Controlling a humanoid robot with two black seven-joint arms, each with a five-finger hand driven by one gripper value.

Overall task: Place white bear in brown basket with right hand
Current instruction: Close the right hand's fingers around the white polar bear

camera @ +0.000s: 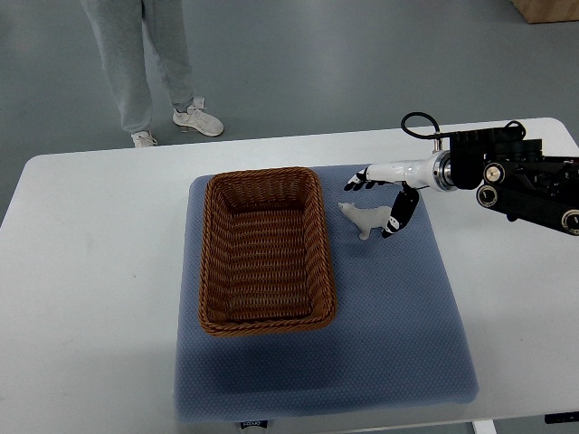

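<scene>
A small white bear (365,220) stands on the blue mat (398,307), just right of the brown wicker basket (265,250). The basket is rectangular and holds nothing. My right hand (378,201) comes in from the right edge and hovers over the bear with its black-tipped fingers spread, some above the bear's head and the thumb by its rear. It holds nothing. My left arm does not show.
The mat lies on a white table (90,271). A person's legs in grey trousers and white shoes (198,118) stand on the floor beyond the table's far edge. A cardboard box corner (547,9) shows at top right.
</scene>
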